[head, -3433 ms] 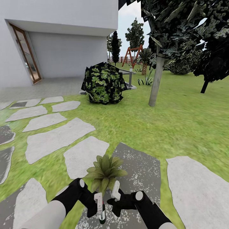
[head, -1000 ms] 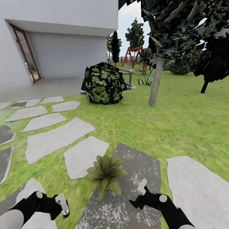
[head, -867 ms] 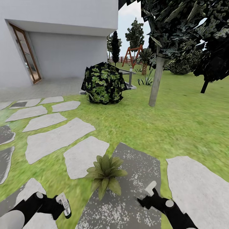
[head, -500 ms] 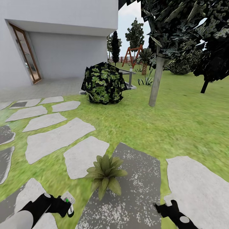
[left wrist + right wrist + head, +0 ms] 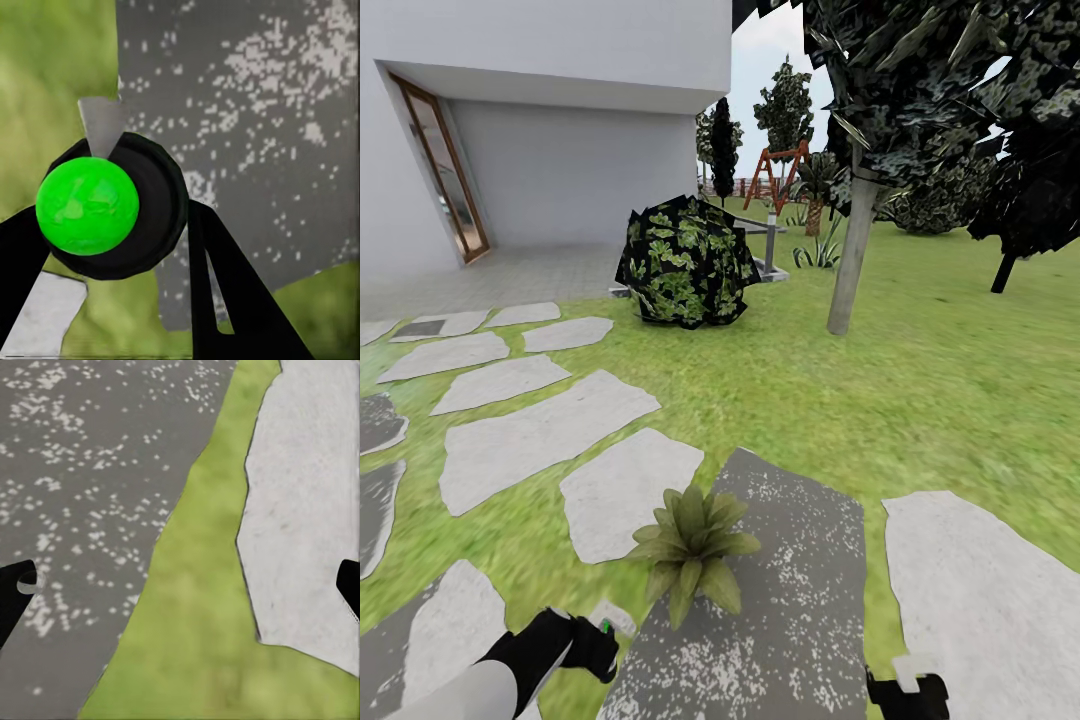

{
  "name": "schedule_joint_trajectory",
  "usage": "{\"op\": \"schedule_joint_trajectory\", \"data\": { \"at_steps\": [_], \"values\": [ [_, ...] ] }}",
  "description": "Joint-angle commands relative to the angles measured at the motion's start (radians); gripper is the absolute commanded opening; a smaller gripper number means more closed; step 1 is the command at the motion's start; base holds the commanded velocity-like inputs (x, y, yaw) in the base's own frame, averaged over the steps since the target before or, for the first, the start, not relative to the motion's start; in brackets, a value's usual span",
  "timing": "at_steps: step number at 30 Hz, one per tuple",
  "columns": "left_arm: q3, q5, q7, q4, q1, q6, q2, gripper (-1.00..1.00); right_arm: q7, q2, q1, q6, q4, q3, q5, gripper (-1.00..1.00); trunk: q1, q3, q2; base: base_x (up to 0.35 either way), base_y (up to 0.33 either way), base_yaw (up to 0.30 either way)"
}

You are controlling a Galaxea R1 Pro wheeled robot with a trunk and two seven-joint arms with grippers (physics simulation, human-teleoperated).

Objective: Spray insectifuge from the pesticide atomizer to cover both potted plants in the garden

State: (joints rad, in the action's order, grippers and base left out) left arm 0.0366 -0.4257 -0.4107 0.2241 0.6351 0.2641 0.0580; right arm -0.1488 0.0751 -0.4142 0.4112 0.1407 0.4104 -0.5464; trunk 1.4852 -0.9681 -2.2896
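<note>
The left gripper (image 5: 600, 640) clamps the pesticide atomizer (image 5: 112, 214) just beside the potted plant (image 5: 690, 545); the right gripper (image 5: 180, 585) hangs wide open.

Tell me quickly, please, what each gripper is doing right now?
Left gripper: shut on the atomizer.
Right gripper: open, holding nothing.

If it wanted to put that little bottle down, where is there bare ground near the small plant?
The dark speckled stone right of the potted plant is bare, as is the pale stone behind it. The left hand, holding the pesticide atomizer, crowds the plant's near left side.
</note>
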Motion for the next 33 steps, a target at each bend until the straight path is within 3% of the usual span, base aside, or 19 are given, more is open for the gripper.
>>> {"op": "schedule_joint_trajectory", "data": {
  "at_steps": [1, 8, 12, 13, 15, 16, 24, 29, 33],
  "values": [
    [0.003, -0.001, -0.002, 0.003, 0.000, 0.016, -0.001, -1.00, -0.009, 0.000, 0.000, 0.016, -0.007, 0.006, -0.010, 1.00, 0.000, -0.001, 0.000, 0.000, 0.000, 0.000],
    [0.001, -0.001, -0.001, 0.003, 0.000, 0.097, 0.007, -1.00, -0.012, -0.012, 0.000, 0.027, -0.015, 0.004, -0.013, 1.00, 0.000, -0.001, 0.000, 0.000, 0.000, 0.000],
    [0.001, -0.001, -0.002, 0.009, 0.000, 0.112, 0.009, -1.00, -0.012, -0.013, 0.000, 0.027, -0.015, 0.005, -0.011, 1.00, 0.000, -0.001, 0.000, 0.000, 0.000, 0.000],
    [0.001, 0.000, -0.001, 0.010, 0.000, 0.112, 0.014, -1.00, -0.013, -0.014, 0.000, 0.028, -0.014, 0.005, -0.011, 1.00, 0.000, -0.001, 0.000, 0.000, 0.000, 0.000],
    [-0.001, 0.011, -0.002, 0.016, 0.000, 0.113, 0.049, -1.00, -0.014, -0.014, 0.000, 0.028, -0.014, 0.005, -0.010, 1.00, 0.000, -0.001, 0.000, 0.000, 0.000, 0.000],
    [-0.001, 0.013, -0.002, 0.016, 0.000, 0.112, 0.052, -1.00, -0.014, -0.014, 0.000, 0.028, -0.014, 0.005, -0.010, 1.00, 0.000, -0.001, 0.000, 0.000, 0.000, 0.000],
    [0.002, 0.016, 0.002, 0.017, 0.000, 0.109, 0.048, -1.00, -0.014, -0.014, 0.000, 0.028, -0.013, 0.005, -0.012, 1.00, 0.000, -0.001, 0.000, 0.082, 0.000, 0.009],
    [0.001, 0.018, 0.089, 0.016, 0.000, 0.110, 0.045, -1.00, -0.014, -0.014, 0.000, 0.028, -0.013, 0.005, -0.011, 1.00, 0.000, -0.004, 0.000, 0.060, 0.000, 0.208],
    [0.000, 0.021, 0.095, 0.015, 0.000, 0.110, 0.045, -1.00, -0.014, -0.014, 0.000, 0.028, -0.013, 0.005, -0.011, 1.00, 0.000, -0.005, 0.000, 0.002, 0.000, 0.113]
  ]
}}
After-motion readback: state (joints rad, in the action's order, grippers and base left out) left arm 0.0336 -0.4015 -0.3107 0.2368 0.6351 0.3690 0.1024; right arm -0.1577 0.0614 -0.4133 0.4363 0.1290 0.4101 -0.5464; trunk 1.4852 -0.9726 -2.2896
